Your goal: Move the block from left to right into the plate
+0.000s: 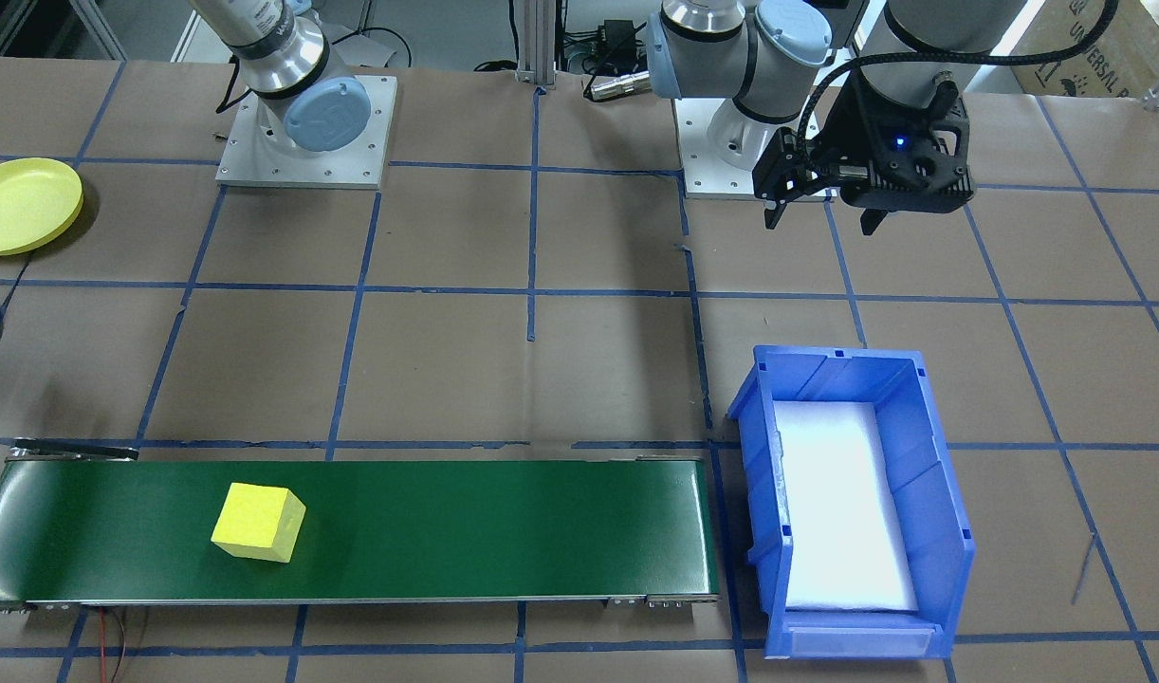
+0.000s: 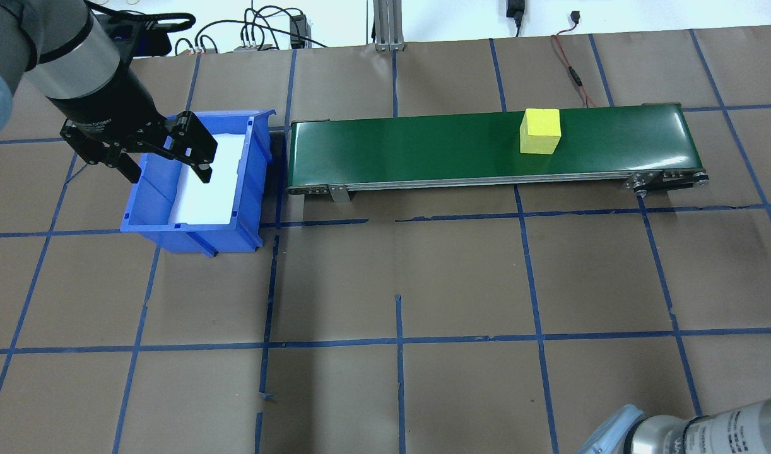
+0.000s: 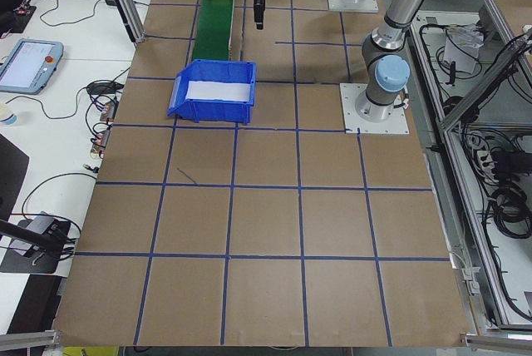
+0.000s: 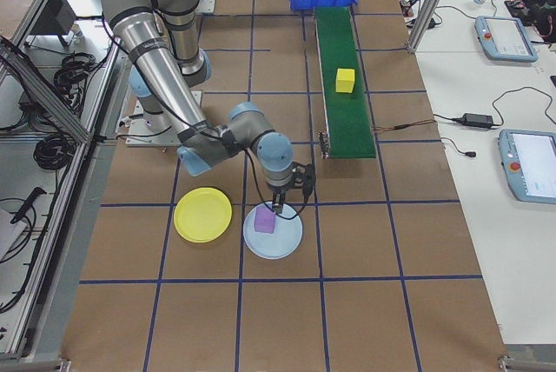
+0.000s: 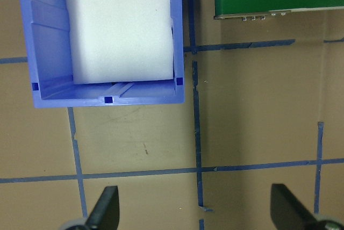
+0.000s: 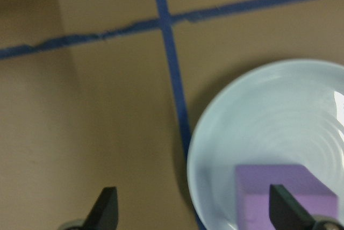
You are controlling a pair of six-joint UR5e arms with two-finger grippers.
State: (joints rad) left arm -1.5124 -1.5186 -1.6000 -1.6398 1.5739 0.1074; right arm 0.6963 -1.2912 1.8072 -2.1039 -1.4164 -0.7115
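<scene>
A yellow block rides the green conveyor belt, toward its end on my right side; it also shows in the overhead view as the yellow block. A purple block lies in a light blue plate, and in the right wrist view the purple block sits on that plate. My right gripper hangs open just over the plate's rim, holding nothing. My left gripper is open and empty, above the bare table on my side of the blue bin.
A yellow plate lies beside the light blue one and also shows at the table edge as the yellow plate. The blue bin with white foam inside stands at the conveyor's other end. Blue tape lines grid the brown table.
</scene>
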